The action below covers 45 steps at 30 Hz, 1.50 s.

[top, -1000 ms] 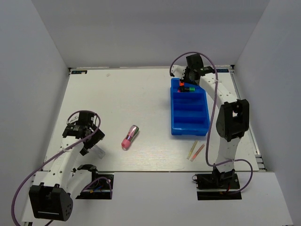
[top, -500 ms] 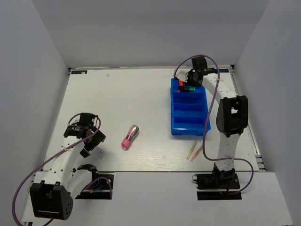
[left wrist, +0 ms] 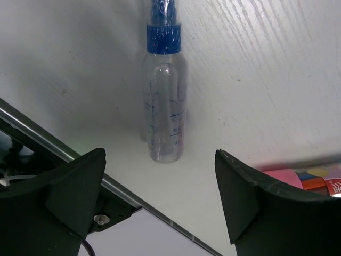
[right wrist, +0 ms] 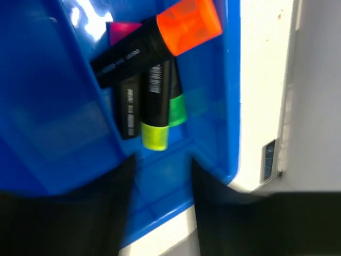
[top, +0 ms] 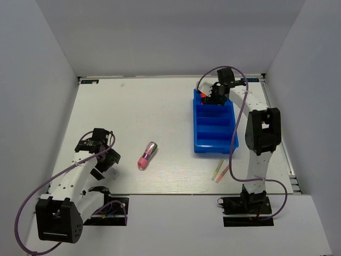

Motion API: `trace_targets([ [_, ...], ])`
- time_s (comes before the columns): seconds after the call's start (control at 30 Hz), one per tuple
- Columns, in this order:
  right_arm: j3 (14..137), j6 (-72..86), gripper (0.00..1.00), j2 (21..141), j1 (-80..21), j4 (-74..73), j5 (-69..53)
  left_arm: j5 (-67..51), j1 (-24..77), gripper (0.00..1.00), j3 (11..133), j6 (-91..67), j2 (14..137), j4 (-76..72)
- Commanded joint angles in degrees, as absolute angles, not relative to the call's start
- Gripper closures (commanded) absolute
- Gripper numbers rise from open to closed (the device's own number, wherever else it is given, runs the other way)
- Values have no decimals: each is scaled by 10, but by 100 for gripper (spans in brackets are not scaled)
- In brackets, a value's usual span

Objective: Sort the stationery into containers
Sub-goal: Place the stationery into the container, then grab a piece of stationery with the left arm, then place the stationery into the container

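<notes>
Left claw (left wrist: 160, 157): fingers (left wrist: 74, 186) spread wide, gripping nothing. Clear blue-capped bottle (left wrist: 166, 120) lies flat on the white tabletop (left wrist: 266, 80) in the gap between them. It touches neither finger; blue end points to top of frame.

Right claw (right wrist: 162, 170): fingers apart, empty, blurred along the frame bottom, over the blue tray (right wrist: 48, 122). Four black highlighters are piled in one end compartment, the uppermost one in the overhead view. Orange-capped highlighter (right wrist: 189, 21) lies slantwise across the pink-capped highlighter (right wrist: 121, 31). Yellow-capped highlighter (right wrist: 154, 136) and green-capped highlighter (right wrist: 177, 109) lie alongside.

Overhead: pink-and-silver marker (top: 147, 155) lies alone, lower centre, well apart from the tray. Thin yellow pen (top: 217, 170) and thin pink pen (top: 226, 170) lie side by side just below the tray's lower edge.
</notes>
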State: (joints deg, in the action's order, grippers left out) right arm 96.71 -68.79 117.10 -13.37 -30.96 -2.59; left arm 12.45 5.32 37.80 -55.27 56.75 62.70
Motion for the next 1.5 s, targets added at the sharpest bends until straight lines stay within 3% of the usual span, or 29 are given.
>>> trace_targets([
  [0.0, 964, -581, 65, 1094, -126, -308, -94, 114, 48, 8, 367, -577, 568, 615],
  [0.1, 935, -501, 80, 1035, -123, -330, -171, 125, 49, 12, 369, -597, 577, 625],
  [0.3, 748, -425, 71, 877, -123, -277, -310, 113, 45, 13, 352, -654, 614, 601],
  [0.43, 682, -411, 67, 792, -122, -266, -364, 125, 47, 28, 353, -654, 686, 558],
  [0.63, 611, -423, 65, 709, -121, -283, -389, 133, 46, 39, 352, -650, 740, 528],
  [0.73, 589, -426, 65, 686, -117, -301, -402, 141, 46, 50, 343, -643, 754, 512],
  [0.8, 573, -422, 64, 672, -114, -303, -407, 147, 46, 68, 340, -642, 761, 509],
  [0.87, 568, -418, 55, 662, -112, -312, -412, 142, 46, 84, 340, -630, 759, 504],
  [0.9, 567, -416, 46, 660, -108, -316, -421, 142, 47, 91, 344, -620, 759, 504],
  [0.93, 569, -412, 16, 658, -110, -323, -423, 135, 47, 98, 353, -613, 758, 507],
  [0.97, 573, -385, 10, 658, -108, -340, -427, 134, 50, 100, 373, -586, 754, 512],
  [1.07, 605, -383, 10, 667, -105, -407, -491, 155, 91, 100, 459, -531, 711, 554],
  [1.13, 617, -368, 26, 672, -105, -445, -539, 171, 147, 100, 546, -502, 690, 574],
  [1.17, 626, -369, 79, 678, -105, -453, -557, 170, 175, 100, 570, -467, 689, 574],
  [1.2, 628, -340, 100, 679, -104, -456, -558, 164, 186, 100, 595, -435, 688, 574],
  [1.33, 593, -231, 100, 667, -100, -336, -470, 50, 257, 100, 749, -266, 747, 500],
  [1.37, 584, -215, 81, 662, -99, -313, -450, -38, 269, 100, 764, -237, 760, 463],
  [1.4, 579, -180, 53, 659, -99, -275, -433, -83, 271, 100, 779, -184, 792, 443],
  [1.43, 578, -172, 53, 660, -96, -272, -398, -194, 274, 100, 827, -169, 831, 389],
  [1.47, 580, -164, 53, 661, -96, -271, -374, -211, 284, 100, 852, -157, 851, 384],
])
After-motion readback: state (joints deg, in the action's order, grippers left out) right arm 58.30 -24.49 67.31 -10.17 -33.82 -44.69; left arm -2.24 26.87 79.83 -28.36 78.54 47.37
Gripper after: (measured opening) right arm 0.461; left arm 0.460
